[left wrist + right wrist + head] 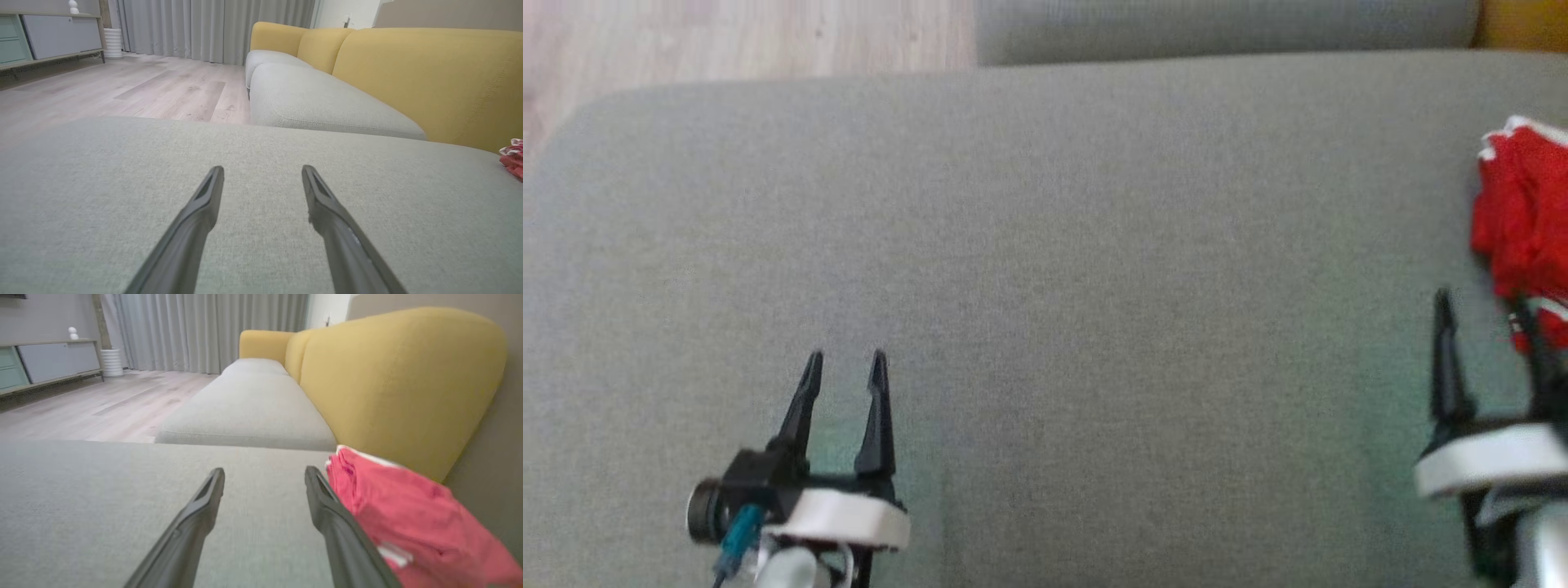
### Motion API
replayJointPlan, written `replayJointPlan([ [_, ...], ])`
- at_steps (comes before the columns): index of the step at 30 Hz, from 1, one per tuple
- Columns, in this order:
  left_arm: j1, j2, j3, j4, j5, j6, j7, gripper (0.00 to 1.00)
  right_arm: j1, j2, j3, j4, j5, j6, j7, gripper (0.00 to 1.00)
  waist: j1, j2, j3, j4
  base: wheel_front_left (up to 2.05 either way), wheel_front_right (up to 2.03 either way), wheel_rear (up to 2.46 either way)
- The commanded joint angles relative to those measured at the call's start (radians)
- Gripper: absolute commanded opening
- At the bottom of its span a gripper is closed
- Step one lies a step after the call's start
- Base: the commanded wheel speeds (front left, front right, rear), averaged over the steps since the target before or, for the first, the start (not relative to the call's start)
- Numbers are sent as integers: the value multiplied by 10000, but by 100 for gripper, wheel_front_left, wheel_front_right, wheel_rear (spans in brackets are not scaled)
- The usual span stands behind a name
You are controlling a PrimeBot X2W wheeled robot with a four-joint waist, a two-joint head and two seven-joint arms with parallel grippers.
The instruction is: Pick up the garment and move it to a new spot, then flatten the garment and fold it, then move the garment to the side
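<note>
**Garment [1523, 220] of red cloth with white trim at the right edge, both claws empty**

It lies bunched in layers at the far right of the grey-green fabric seat cushion [1045, 245], close under the mustard-yellow backrest [388, 388]. In the right wrist view its stacked edges [408, 506] look partly squared, though I cannot tell whether that is a tidy fold.

My right claw [1484, 302] is spread wide and holds nothing. It sits just left of the pile, with its right finger raised clear of the cloth and only overlapping it in view. My left claw [847, 357], likewise parted and empty, hovers over bare cushion well apart to the left.

This fits two stages: a heap waiting to be lifted, or a folded bundle already set aside. Either way, I judge the care is the same. Soft layers slide easily, so the right finger must not drag sideways through them.
</note>
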Motion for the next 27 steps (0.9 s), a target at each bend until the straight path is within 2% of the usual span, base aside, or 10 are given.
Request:
replayJointPlan([
  [1, 22, 85, 467, -208, 124, 45, -95, 100, 207, 161, 225, -80, -236, -7, -370, 100, 3, -1, -520, 28, 0, 0, 0],
  [4, 320, 85, 608, -183, 165, 66, -95, 100, 663, 622, 412, 350, -568, -7, -717, 100, 3, -1, -836, -20, 0, 0, 0],
  [9, 664, 71, 735, -110, 218, 119, -95, 100, 1102, 952, 526, 834, -823, -7, -1045, 100, 3, -1, -1149, -44, 0, 0, 0],
  [20, 700, 46, 917, 59, 464, 403, -95, 100, 1104, 1035, 607, 1093, -774, -7, -1235, 100, 3, -1, -1272, 173, 0, 0, 0],
  [27, 636, 37, 865, 44, 429, 192, -95, 100, 1026, 1036, 728, 969, -627, -7, -1242, 100, 3, -1, -1210, 300, 0, 0, 0],
])
